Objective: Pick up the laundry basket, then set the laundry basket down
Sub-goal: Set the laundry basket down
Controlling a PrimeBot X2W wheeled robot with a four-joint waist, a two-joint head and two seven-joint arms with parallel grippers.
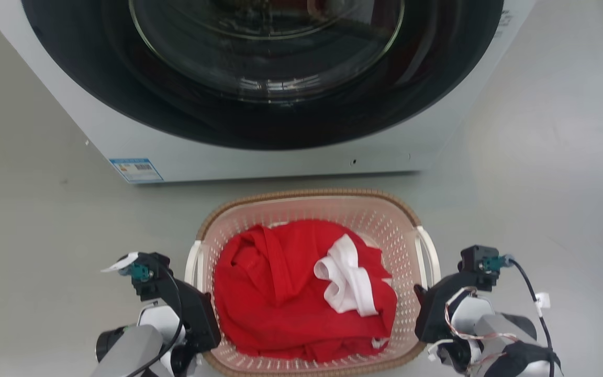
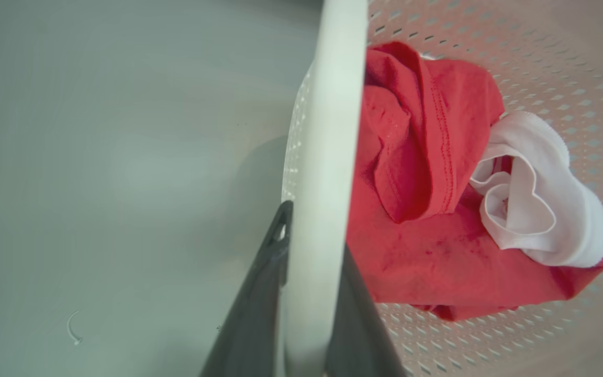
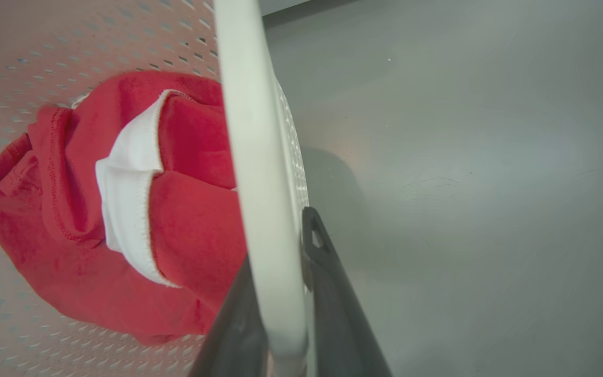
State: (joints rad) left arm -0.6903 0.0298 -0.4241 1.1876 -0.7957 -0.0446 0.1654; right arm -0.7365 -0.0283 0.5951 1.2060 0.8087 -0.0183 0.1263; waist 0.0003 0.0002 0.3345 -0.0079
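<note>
At the far left, bare grey floor (image 1: 29, 235). Next, the left gripper (image 2: 312, 272), in the head view low at the left, close beside the basket: clamps the left handle (image 2: 327, 131), one dark finger on the outer side, the other on the inner side, both tight against the white bar. In the middle, the laundry basket (image 1: 306, 195), just in front of the washing machine (image 1: 123, 136) and centred below its round dark door (image 1: 265, 63); a small blue label (image 1: 136, 170) at the lower left corner of the machine. Resting on the floor or lifted a little off it: cannot tell. Inside, a crumpled red garment (image 1: 280, 298) over most of the bottom; on its right part, a smaller white garment (image 1: 348, 283), touching the red one. Further right, the right handle (image 3: 254, 157), held in the same way by the right gripper (image 3: 280, 272): closed on the bar, one finger at each side. At the far right, again grey floor.
</note>
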